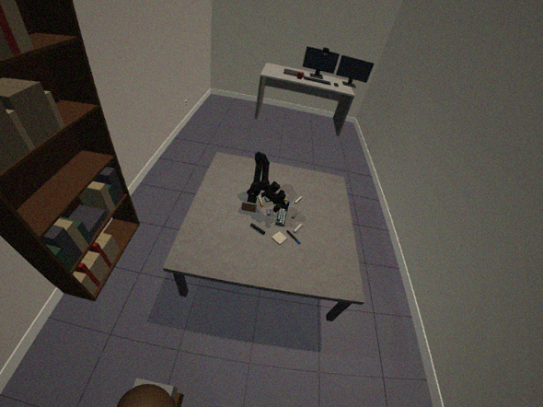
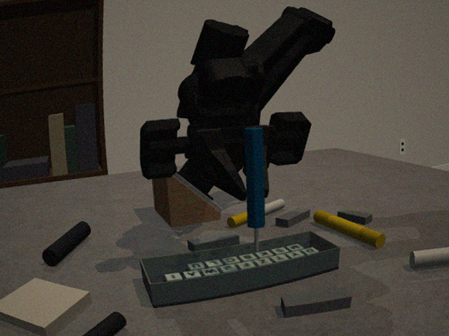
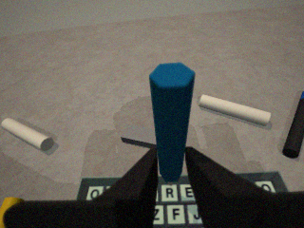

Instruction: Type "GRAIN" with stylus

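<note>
My gripper (image 2: 255, 190) (image 3: 171, 153) is shut on the blue stylus (image 2: 254, 167) (image 3: 172, 111), which stands nearly upright with its thin metal tip pointing down. The keyboard (image 2: 242, 287) (image 3: 266, 176) (image 1: 281, 217) is a dark green tray with rows of pale letter keys. The tip is over the far row in the wrist view, right by the R key (image 3: 169, 193), with the E key (image 3: 189, 192) just to its right. I cannot tell whether the tip touches a key. The fingers hide several keys on both sides.
A wooden wedge (image 2: 191, 209) stands behind the keyboard. Around it lie grey blocks (image 2: 316, 303) (image 2: 213, 241), a yellow cylinder (image 2: 348, 227), white cylinders (image 2: 444, 256) (image 3: 235, 109), black cylinders (image 2: 66, 243) (image 3: 294, 133) and a beige square (image 2: 40, 303) (image 1: 279, 237).
</note>
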`<control>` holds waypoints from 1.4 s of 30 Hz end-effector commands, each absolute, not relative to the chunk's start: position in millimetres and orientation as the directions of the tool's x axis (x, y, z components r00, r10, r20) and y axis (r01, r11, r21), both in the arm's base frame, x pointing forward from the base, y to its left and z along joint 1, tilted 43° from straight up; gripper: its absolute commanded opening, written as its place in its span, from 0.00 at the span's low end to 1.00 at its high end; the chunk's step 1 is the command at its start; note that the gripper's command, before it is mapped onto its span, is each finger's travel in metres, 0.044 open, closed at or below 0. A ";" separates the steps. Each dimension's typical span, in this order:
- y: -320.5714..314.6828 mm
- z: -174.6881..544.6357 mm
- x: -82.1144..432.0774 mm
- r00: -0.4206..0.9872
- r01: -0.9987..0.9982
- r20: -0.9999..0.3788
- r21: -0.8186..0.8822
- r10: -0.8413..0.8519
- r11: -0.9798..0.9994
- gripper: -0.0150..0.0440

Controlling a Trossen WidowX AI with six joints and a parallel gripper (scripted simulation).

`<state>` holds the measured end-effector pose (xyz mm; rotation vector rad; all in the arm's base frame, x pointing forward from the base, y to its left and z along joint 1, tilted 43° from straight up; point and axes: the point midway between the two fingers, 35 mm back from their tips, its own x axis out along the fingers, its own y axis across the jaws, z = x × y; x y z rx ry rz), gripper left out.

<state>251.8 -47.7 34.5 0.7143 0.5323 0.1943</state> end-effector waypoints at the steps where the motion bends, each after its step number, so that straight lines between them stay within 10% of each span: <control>1: -44.1 30.4 250.3 0.848 0.019 -0.403 0.672 0.344 0.741 0.25; 11: -41.8 28.8 249.3 0.848 0.019 -0.403 0.672 0.344 0.740 0.39; 42: -37.0 23.6 249.0 0.848 0.019 -0.403 0.672 0.344 0.740 0.39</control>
